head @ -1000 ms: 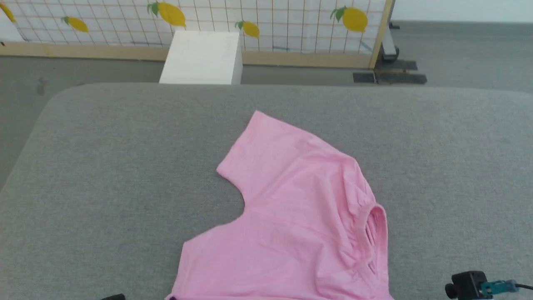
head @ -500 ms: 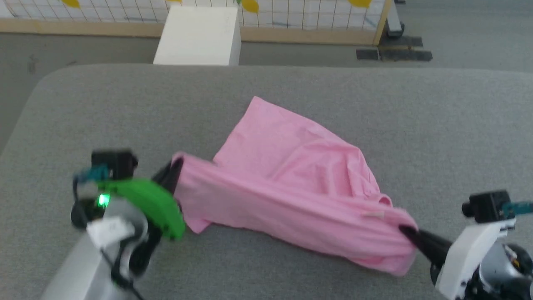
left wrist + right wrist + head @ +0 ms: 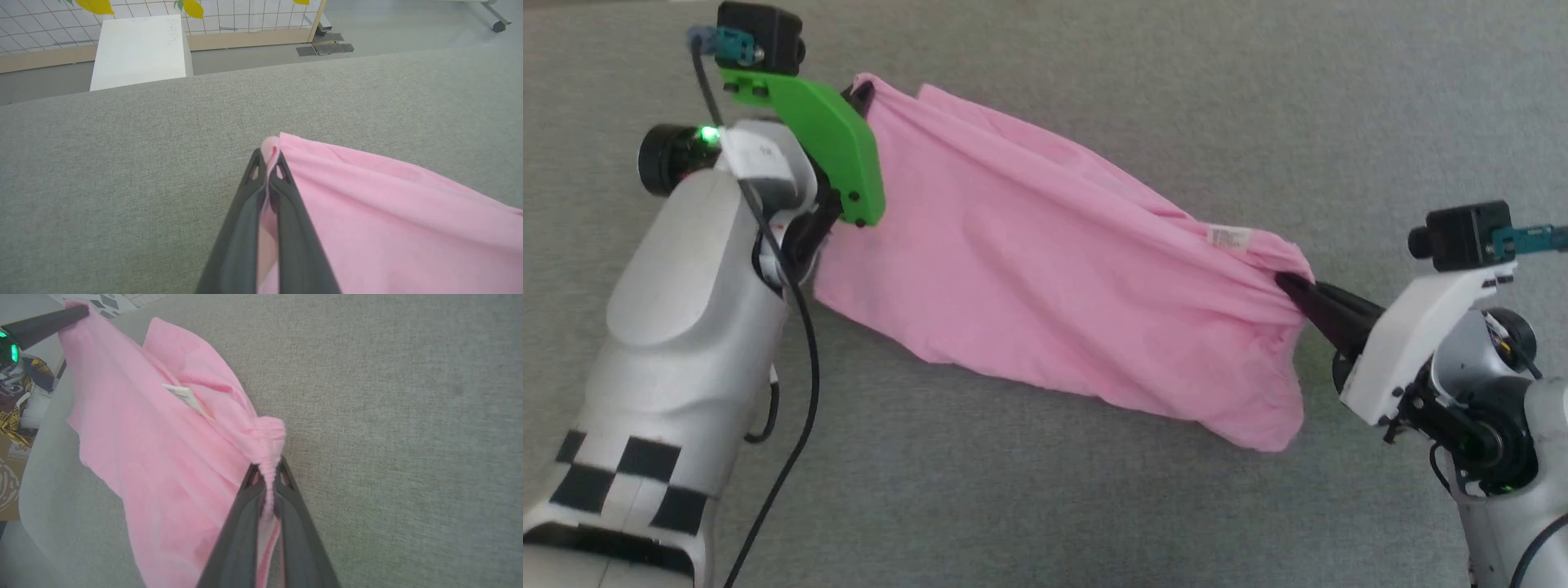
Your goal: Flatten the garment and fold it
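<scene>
Since the pink garment (image 3: 1045, 269) looks thin, light and limp, expect sag and slip. It hangs stretched over the grey surface (image 3: 1045, 506). Left jaws: clamped on its far-left corner. Right jaws: clamped on the bunched edge beside the white tag (image 3: 1230, 238). Take hold at corners and edges.

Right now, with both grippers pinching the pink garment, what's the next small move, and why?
The left gripper and right gripper are each shut on an end of the garment, which is drawn taut between them. So probably lay it down and open both grippers, since it is already stretched.
</scene>
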Robot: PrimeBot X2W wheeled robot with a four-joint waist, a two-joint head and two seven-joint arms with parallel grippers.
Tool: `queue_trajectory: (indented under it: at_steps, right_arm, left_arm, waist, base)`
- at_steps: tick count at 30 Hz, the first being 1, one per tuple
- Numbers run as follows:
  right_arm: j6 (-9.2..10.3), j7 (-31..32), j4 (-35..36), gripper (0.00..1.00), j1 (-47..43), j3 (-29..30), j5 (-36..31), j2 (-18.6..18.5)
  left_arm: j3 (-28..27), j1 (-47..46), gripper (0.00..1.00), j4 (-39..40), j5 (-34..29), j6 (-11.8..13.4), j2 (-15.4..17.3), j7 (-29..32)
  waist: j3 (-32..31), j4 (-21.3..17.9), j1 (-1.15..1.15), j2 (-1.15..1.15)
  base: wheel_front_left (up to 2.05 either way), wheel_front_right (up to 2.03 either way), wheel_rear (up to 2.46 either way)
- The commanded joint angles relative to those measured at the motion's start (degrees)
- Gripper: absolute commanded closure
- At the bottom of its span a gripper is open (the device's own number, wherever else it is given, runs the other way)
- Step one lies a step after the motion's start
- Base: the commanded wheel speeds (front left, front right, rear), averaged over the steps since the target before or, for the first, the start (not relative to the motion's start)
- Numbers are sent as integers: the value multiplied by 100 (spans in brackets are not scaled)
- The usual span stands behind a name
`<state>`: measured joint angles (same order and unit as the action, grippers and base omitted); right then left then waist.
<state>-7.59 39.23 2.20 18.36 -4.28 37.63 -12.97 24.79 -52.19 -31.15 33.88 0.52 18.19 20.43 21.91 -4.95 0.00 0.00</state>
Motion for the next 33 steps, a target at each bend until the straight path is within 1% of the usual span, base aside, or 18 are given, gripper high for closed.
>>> queue_trajectory:
  at_steps: [1,7,11,12,13,14,15,18,21,25,27,29,31,33]
  right_arm:
    - [10,-81,-68,100,143,-51,67,-25]
    - [10,-302,-323,100,357,-257,209,-87]
    - [10,-391,-405,100,379,-403,317,-126]
    - [10,-431,-396,94,378,-429,384,-112]
    - [10,-463,-379,59,371,-446,441,-106]
    - [10,-510,-361,0,350,-451,494,-105]
    - [10,-549,-337,0,325,-453,533,-107]
    - [10,-785,-185,0,178,-360,587,-116]
    - [10,-1012,63,0,-78,-214,503,-101]
    - [10,-1193,511,0,-593,54,32,-4]
    - [10,-1152,759,0,-877,168,-321,65]
    - [10,-1019,1014,0,-1184,215,-830,110]
    - [10,-788,1272,0,-1500,243,-1313,220]
    - [10,-497,1463,0,-1758,261,-1763,356]
  left_arm:
    - [25,-192,100,-148,-66,-27,2,5]
    - [98,-583,100,-672,-156,-90,-104,-192]
    - [110,-689,100,-1021,-196,-84,-82,-310]
    - [99,-703,100,-1120,-184,-72,-85,-326]
    - [88,-715,98,-1185,-168,-67,-100,-348]
    - [64,-723,47,-1245,-145,-59,-127,-422]
    - [56,-726,0,-1288,-133,-70,-147,-485]
    - [3,-715,0,-1367,-83,-92,-218,-780]
    - [-67,-649,0,-1368,-33,-174,-194,-1121]
    - [-112,-376,0,-1177,-49,-283,-95,-1728]
    - [-143,-163,0,-982,-83,-279,-15,-2077]
    - [-146,127,0,-695,-166,-252,75,-2491]
    - [-117,472,0,-357,-288,-171,172,-2850]
    - [-117,879,0,28,-400,-5,259,-3147]
  waist:
    - [609,-532,0,0]
    - [819,-673,0,0]
    - [843,-707,0,0]
    - [843,-704,0,0]
    - [840,-693,0,0]
    - [821,-674,0,0]
    - [796,-652,0,0]
    - [646,-545,0,0]
    - [418,-433,0,0]
    - [13,-242,0,0]
    - [-171,-147,0,0]
    - [-370,-43,0,0]
    - [-524,72,0,0]
    - [-662,161,0,0]
  base:
    - [0,0,0]
    - [0,0,0]
    - [0,0,0]
    - [0,0,0]
    - [0,0,0]
    - [0,0,0]
    - [0,0,0]
    - [0,0,0]
    - [0,0,0]
    - [0,0,0]
    - [0,0,0]
    - [0,0,0]
    - [0,0,0]
    - [0,0,0]
